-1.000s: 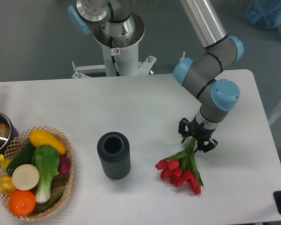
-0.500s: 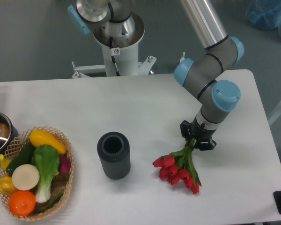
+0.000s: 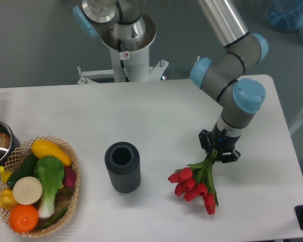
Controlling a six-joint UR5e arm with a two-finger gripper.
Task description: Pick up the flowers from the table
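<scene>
Where the arm comes down in the right half of the frame, the gripper (image 3: 218, 149) is seen clamped on the green stems of the flowers (image 3: 196, 184). The red tulip heads are spread toward the lower centre-right, low over the table (image 3: 156, 111); whether they touch it cannot be told. A dark ribbed vase (image 3: 122, 167) is stood upright left of the blooms, and a wicker basket of produce (image 3: 38, 183) is placed at lower left.
</scene>
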